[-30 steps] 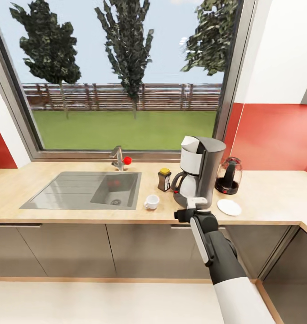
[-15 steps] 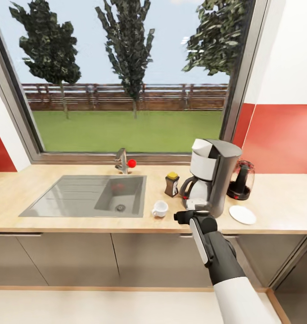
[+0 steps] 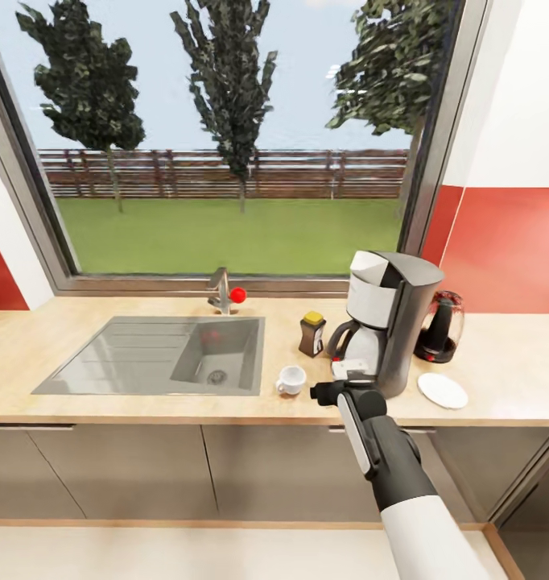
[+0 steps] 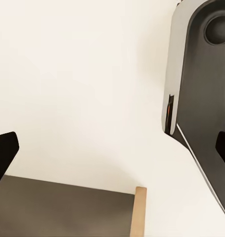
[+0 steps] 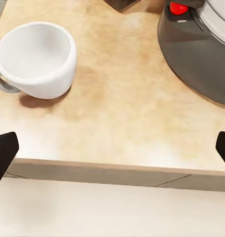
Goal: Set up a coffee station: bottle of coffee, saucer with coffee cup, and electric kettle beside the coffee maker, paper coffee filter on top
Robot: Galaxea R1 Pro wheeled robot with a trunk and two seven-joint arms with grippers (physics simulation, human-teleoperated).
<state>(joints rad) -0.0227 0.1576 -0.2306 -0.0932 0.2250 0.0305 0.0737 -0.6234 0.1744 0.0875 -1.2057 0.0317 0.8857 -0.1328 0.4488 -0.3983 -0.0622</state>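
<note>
- Cup (image 3: 291, 379): tiny, white, upright and empty, small handle. It sits on the countertop (image 3: 105, 407) near the front edge, between the sink (image 3: 158, 354) and the coffee maker (image 3: 385, 322), at about 8 o'clock from the maker. It is not on the saucer.
- Saucer (image 3: 442, 390): small white plate, bare, at 4 o'clock from the maker, near the kettle (image 3: 440, 326).
- Bottle (image 3: 311, 333): dark brown with a yellow cap, just beside the maker at 9 o'clock.
- Right gripper (image 3: 347, 377): over the counter edge in front of the maker. In the wrist view the fingertips (image 5: 4, 150) sit at opposite frame edges, spread wide, gripping nothing. Cup (image 5: 38, 59) is ahead of them, untouched.
- Left gripper (image 4: 112, 153): fingertips equally wide apart, nothing between them.
</note>
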